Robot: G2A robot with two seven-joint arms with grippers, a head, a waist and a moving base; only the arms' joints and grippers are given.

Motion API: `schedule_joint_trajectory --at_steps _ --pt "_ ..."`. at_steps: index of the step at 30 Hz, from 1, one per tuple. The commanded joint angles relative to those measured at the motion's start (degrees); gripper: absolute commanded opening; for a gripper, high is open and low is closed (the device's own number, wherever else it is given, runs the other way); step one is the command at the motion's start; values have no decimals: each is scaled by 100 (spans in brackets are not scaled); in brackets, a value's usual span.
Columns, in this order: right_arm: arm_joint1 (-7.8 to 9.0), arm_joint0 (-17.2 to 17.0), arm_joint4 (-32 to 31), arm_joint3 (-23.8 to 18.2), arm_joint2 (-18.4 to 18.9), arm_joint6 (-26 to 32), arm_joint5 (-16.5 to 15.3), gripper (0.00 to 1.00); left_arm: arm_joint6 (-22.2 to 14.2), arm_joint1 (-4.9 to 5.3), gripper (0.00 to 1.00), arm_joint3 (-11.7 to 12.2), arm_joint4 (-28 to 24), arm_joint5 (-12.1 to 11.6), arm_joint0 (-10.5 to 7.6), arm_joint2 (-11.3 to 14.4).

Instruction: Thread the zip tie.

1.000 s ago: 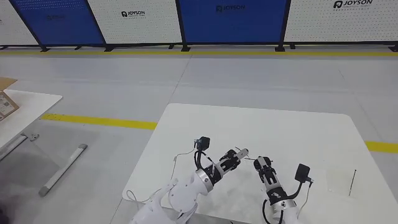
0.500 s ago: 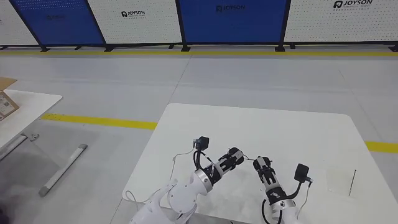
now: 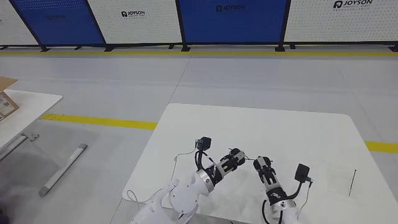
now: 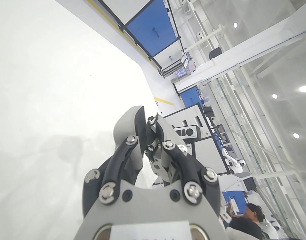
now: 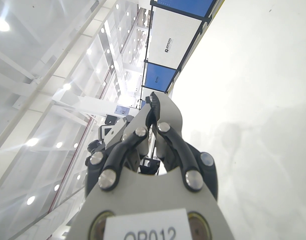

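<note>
Black plastic shows at the tip of the left hand [image 4: 148,117]: its fingers are drawn narrow and pinch one end of the zip tie [image 4: 151,121]. The right hand [image 5: 151,101], at the left hand's three o'clock in the top view, is likewise closed down, with a small black end nipped at its tip. A thin strand bridges the gap between the two hands, just above the white bench [image 3: 261,124], near its six o'clock edge.

I judge the threading begun but unfinished. The ends are brought together, yet whether the tail has entered the head is too small to tell, and the pull-through remains.

At the right hand's three o'clock, well apart, a second tie [image 3: 352,182] lies on the bench beside a faint clear patch [image 3: 336,177]. The likeliest hindrance is the hands' own closeness, which crowds the tie.
</note>
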Motion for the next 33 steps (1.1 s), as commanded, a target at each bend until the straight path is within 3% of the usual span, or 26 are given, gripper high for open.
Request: schedule_joint_trajectory --at_steps 1,12,14,15,21,28,33 --pt "-1 -4 1 3 4 6 -6 0 2 -1 0 6 -2 3 -1 -1" --pt "-7 -15 34 11 15 29 -79 0 -54 -4 0 20 -55 -9 -13 10" --pt "-9 3 70 17 18 69 -65 61 -55 -12 0 43 -144 39 -12 18" --pt "-10 19 91 25 19 92 -54 100 -40 -18 0 59 -202 79 -24 19" --pt "-12 81 67 7 -2 206 -77 100 69 -51 0 135 -508 127 -91 6" --pt "-6 33 73 -65 42 220 -133 100 305 -62 0 49 -1384 46 43 -337" --pt "-13 2 186 -58 77 100 -253 100 212 -48 0 11 -1582 56 116 -458"
